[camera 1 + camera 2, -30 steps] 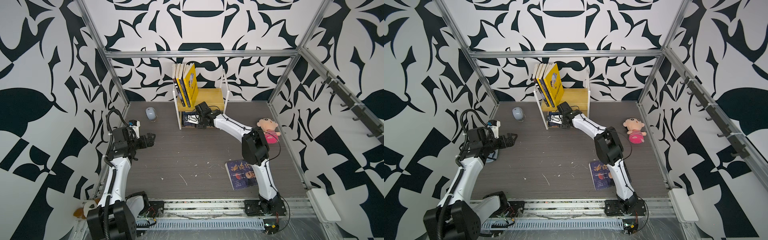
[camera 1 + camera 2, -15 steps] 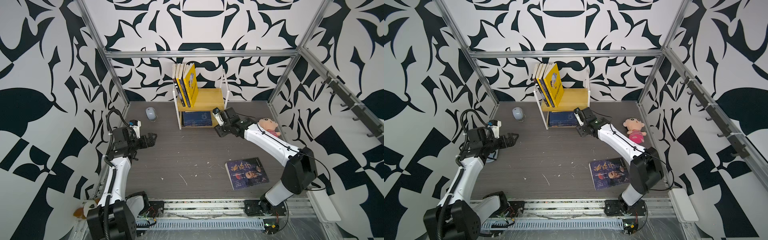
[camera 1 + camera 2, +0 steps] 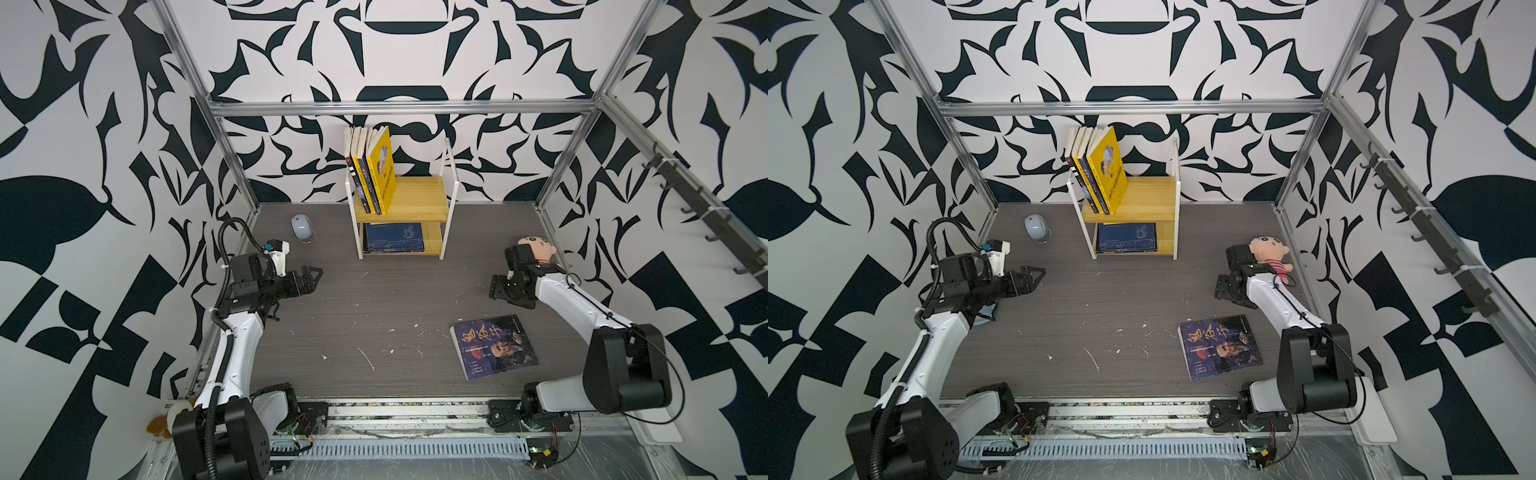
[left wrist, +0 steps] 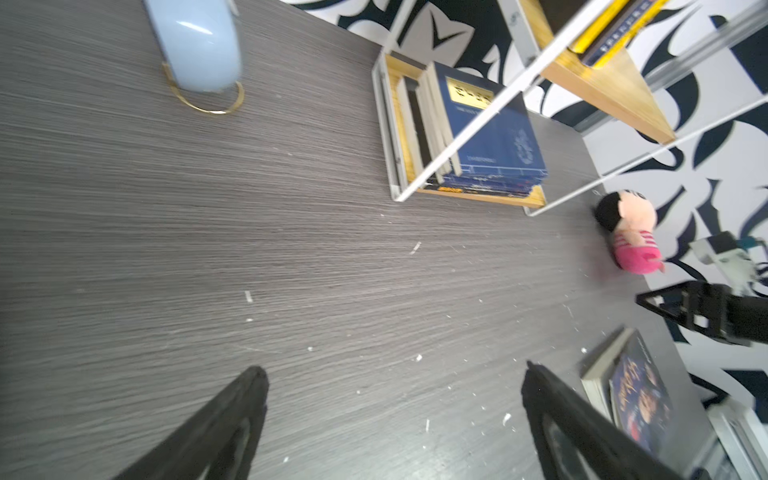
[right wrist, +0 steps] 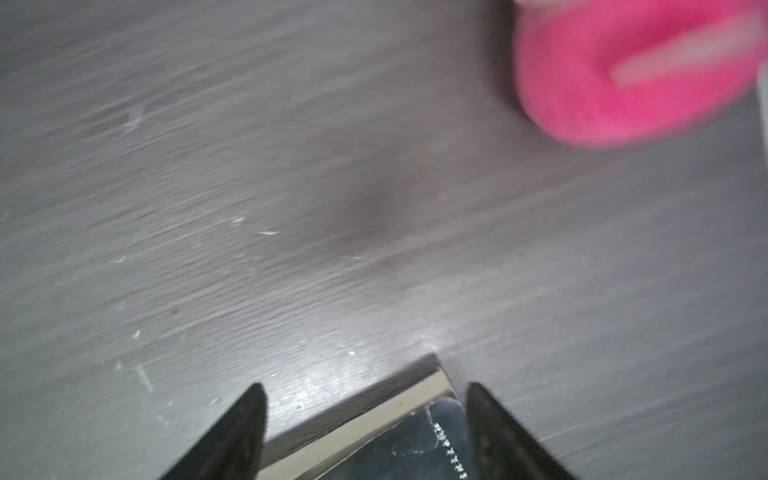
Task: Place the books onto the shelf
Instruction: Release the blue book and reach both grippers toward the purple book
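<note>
Right wrist view: right pincer (image 5: 365, 388) spread, empty, a corner of the portrait book (image 5: 415, 453) showing between its tips | book flat on the surface (image 3: 353, 311), well apart from the shelf (image 3: 419, 195) | left pincer (image 4: 392, 367) wide, empty | step: we fetch it | next, we reckon: descend, pinch that edge.

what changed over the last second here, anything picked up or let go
The right gripper left the navy blue paperback flat on the lower tier of the small wooden shelf, pulled back rightward, and now hangs open near the pink plush doll. Unchanged: open left gripper, white mouse, dark blue portrait book, upright books.
</note>
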Controlling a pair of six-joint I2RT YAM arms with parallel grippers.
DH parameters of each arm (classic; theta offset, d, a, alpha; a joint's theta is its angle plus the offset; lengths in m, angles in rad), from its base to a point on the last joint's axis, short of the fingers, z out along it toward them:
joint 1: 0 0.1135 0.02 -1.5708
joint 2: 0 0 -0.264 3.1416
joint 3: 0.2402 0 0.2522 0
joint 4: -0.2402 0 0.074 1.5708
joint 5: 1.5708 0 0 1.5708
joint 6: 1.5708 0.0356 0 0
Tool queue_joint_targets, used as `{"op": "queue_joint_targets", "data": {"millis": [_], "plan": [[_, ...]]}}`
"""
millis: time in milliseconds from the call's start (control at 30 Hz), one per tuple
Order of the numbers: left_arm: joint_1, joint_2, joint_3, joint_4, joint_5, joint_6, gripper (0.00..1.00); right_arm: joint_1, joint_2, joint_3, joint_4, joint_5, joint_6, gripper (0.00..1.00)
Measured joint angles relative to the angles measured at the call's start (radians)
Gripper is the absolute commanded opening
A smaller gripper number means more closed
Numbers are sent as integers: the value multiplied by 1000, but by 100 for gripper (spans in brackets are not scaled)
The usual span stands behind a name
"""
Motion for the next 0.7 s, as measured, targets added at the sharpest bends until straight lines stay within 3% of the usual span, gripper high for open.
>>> {"op": "queue_joint_targets", "data": {"millis": [67, 200, 700], "plan": [[-18, 3, 0, 0, 14, -3, 100, -37, -23, -52, 13, -1, 27, 99], [-74, 16, 0, 0, 39, -7, 100, -77, -84, -157, 51, -13, 78, 99], [-397, 162, 28, 2, 41, -43, 97, -109, -195, -325, 136, -188, 206, 87]]}}
